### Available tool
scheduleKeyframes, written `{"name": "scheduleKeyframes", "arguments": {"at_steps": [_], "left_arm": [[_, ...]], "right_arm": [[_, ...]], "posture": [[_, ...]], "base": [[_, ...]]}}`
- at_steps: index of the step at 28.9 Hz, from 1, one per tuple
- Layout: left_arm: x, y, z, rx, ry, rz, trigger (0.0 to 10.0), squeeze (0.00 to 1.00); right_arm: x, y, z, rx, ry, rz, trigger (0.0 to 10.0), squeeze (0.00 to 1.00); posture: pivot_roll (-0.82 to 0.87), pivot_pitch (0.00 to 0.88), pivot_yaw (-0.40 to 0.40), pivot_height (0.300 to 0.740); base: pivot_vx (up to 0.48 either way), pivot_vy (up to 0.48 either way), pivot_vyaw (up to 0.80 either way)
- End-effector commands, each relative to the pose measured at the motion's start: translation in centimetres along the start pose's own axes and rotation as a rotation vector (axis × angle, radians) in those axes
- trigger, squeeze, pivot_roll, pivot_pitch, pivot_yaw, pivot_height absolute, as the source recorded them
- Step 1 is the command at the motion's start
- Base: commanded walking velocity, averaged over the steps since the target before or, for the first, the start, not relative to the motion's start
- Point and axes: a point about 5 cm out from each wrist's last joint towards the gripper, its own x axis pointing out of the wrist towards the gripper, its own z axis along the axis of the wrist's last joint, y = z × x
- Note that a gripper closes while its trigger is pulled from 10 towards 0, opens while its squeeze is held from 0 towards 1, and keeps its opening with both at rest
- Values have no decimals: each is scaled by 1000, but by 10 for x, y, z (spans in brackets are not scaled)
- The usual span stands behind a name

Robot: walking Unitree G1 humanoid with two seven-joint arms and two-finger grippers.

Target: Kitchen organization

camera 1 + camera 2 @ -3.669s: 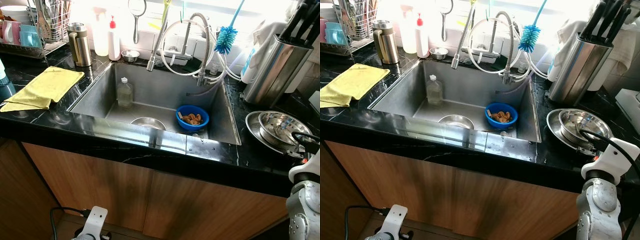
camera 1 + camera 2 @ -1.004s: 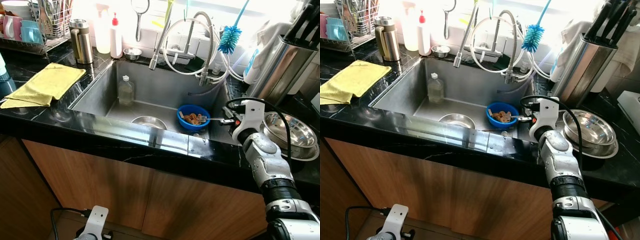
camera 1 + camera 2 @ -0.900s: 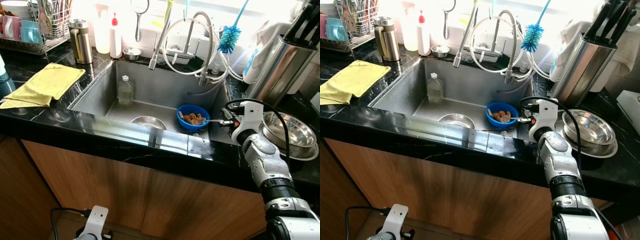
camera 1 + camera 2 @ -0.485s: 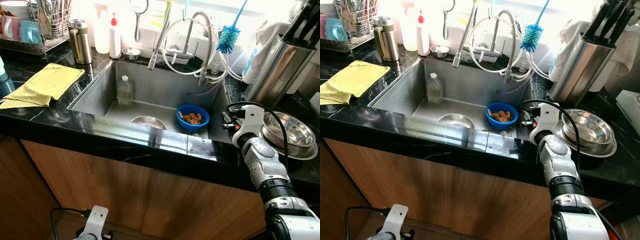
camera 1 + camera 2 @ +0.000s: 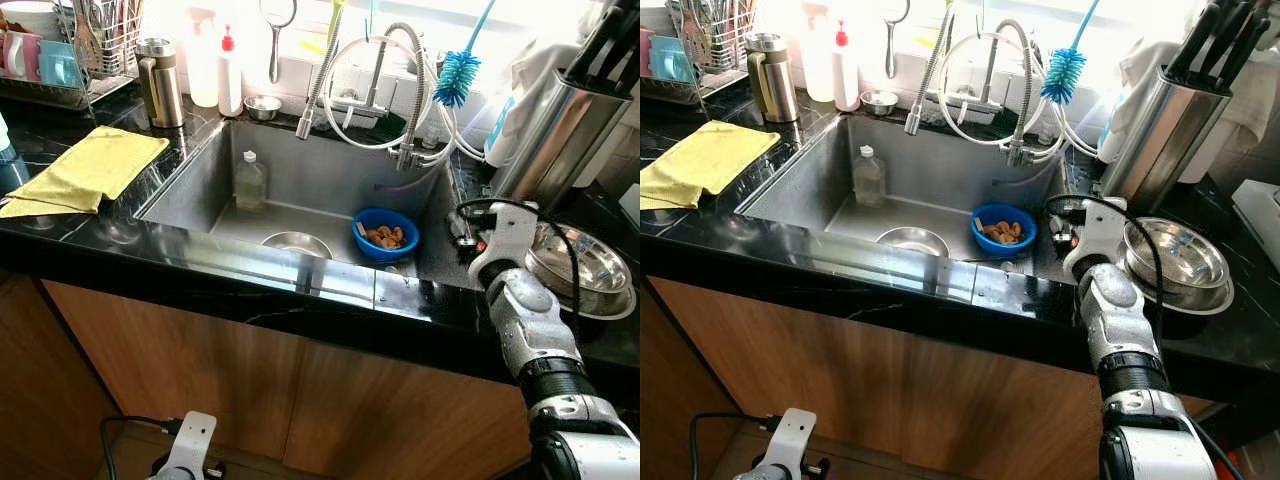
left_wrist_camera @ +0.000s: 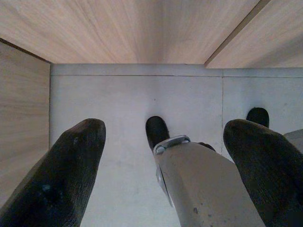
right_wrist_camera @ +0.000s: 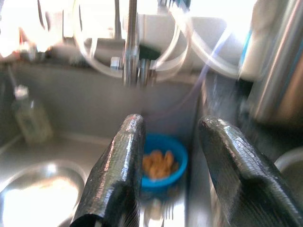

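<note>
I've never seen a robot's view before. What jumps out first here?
A bright blue bowl of brownish food sits in the steel sink. The robot's silver right arm reaches over the sink's right edge, its right gripper open to the right of that bowl. A yellow cloth lies on the black counter, left.

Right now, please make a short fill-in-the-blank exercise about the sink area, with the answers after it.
1. The blue bowl with food pieces sits inside the ____.
2. The cloth on the counter left of the sink is ____ in colour.
3. The right gripper has its fingers ____, with nothing between them.
4. The steel bowls rest on the counter to the ____ of the sink.

Answers: sink; yellow; open; right
</note>
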Motion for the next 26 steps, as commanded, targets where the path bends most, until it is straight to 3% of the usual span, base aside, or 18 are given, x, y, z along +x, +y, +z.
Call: {"name": "scheduleKeyframes", "arguments": {"at_steps": [1,5,9,12,15,16,17,20,23,24,26], "left_arm": [[0,-2,-2,10,10,-9,10000,0],[0,-2,-2,18,11,-12,10000,0],[0,-2,-3,21,12,-13,10000,0],[0,-2,-4,30,16,-15,10000,0],[-1,-2,-4,35,18,-16,10000,0],[-1,-2,-4,39,19,-17,10000,0],[-1,-2,-5,39,19,-17,10000,0],[-1,-1,-5,40,19,-17,10000,0],[-1,-1,-5,43,19,-18,10000,0],[-1,-1,-5,44,19,-18,10000,0],[-1,0,-5,47,19,-18,10000,0]], "right_arm": [[-4,-11,12,-6,-51,-50,10000,0],[-17,-27,36,-3,-138,-188,10000,0],[-24,-33,42,3,-154,-244,10000,0],[-49,-59,48,-6,-150,-389,10000,0],[-64,-73,46,9,-125,-472,10000,8],[-71,-81,42,35,-100,-524,10000,871],[-73,-84,40,51,-90,-541,10000,1000],[-82,-93,32,114,-60,-617,10000,1000],[-85,-92,29,155,-47,-631,10000,1000],[-85,-92,28,156,-38,-635,10000,914],[-86,-93,24,182,-14,-653,10000,0]], "posture": [[171,0,-158,736],[164,0,-154,736],[164,0,-154,736],[157,0,-151,736],[153,0,-149,736],[153,0,-149,736],[154,0,-149,736],[158,0,-148,736],[158,0,-145,736],[159,0,-145,736],[161,0,-145,736]], "base": [[0,0,0],[0,0,0],[0,0,0],[0,0,0],[0,0,0],[0,0,0],[0,0,0],[0,0,0],[0,0,0],[0,0,0],[0,0,0]]}}
